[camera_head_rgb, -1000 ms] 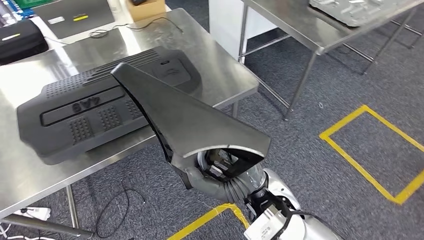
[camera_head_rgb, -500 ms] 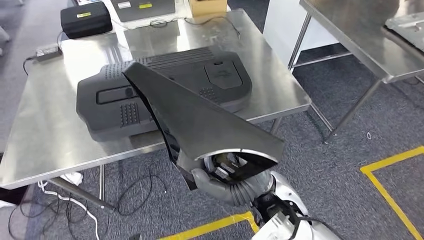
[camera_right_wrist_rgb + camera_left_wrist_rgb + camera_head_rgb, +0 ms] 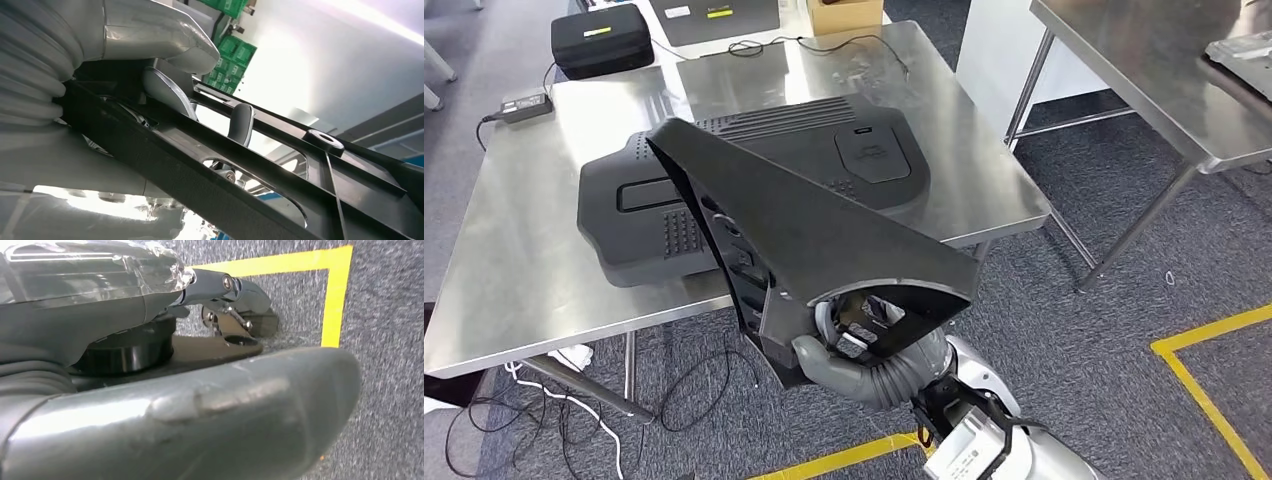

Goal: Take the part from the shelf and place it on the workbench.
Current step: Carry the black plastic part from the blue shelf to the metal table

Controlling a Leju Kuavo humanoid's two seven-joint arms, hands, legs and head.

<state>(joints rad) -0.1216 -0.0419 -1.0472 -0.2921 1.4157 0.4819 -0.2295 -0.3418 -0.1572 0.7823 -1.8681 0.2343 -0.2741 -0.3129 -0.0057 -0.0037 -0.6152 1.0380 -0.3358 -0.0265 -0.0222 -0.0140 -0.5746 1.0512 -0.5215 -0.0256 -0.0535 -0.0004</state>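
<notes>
Grey carpet floor [image 3: 1074, 330] w/ yellow tape lines [image 3: 1214, 340]; steel workbench [image 3: 514, 290] sits far-left of centre, a second steel table [image 3: 1144, 80] at far right. On the workbench lies a big black engine cover [image 3: 824, 160], flat, ribbed along its far edge, w/ a badge panel; any lettering on it too small to read. Far edge of the bench: black case [image 3: 602, 40] w/ a yellow label, text unreadable, a cardboard box [image 3: 844, 12] whose contents can't be made out, a power adapter [image 3: 527, 102] & cables.

Task's thing, the part [image 3: 804, 230]: long black triangular plastic trim piece, held up in the air over the near edge of the workbench, narrow tip pointing far-left above the engine cover, wide end near the robot. Not touching the bench.

Right hand [image 3: 854, 335] is under the wide end, fingers [image 3: 241, 125] hooked through the part's inner frame, gripping it. Left hand [image 3: 215, 290] hangs over the carpet beside a yellow tape corner; holds nothing, fingers curled in.
</notes>
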